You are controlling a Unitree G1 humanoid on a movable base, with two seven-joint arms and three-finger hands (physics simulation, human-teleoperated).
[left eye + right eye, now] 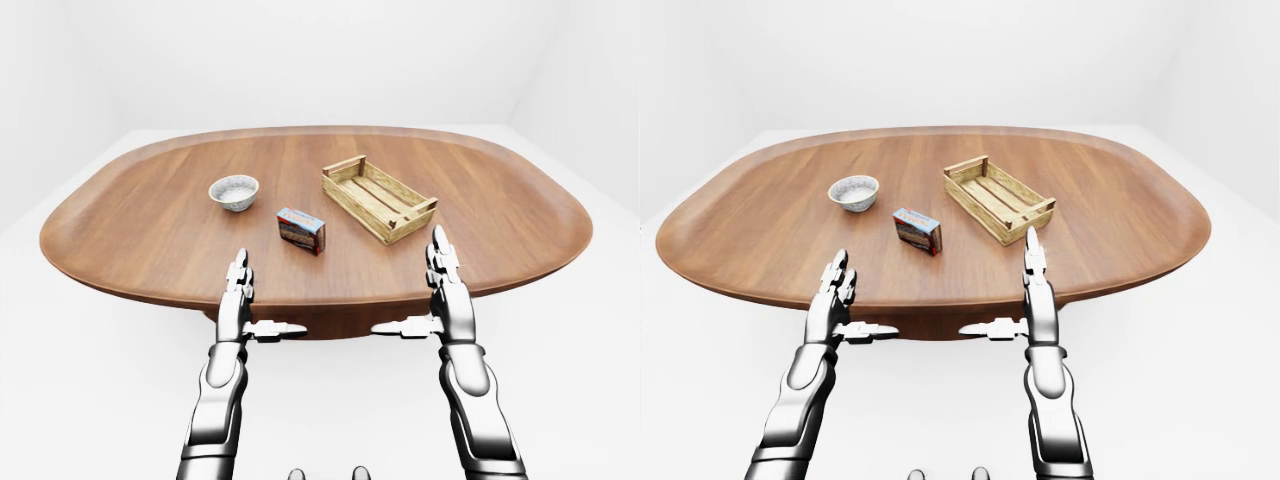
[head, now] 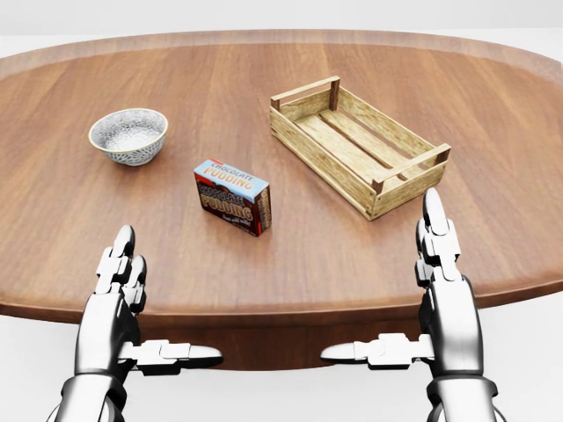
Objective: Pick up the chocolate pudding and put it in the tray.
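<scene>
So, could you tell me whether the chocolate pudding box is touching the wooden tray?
Apart. The head view shows a strip of bare table between the chocolate pudding box and the wooden tray.

Head view: close, looks down over arms at near part of table. Eye views: farther, whole table visible, nearly same picture, slightly shifted sideways.

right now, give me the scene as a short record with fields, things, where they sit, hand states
table: oval wooden top
chocolate pudding: box standing on the table, centre-left of the head view, untouched
tray: slatted wooden crate, empty, up and right of the box, apart from it
bowl: patterned, at left of the box
left hand: open, at the table's near edge, holding nothing
right hand: open, below the tray, holding nothing
task step: pick not yet begun
</scene>
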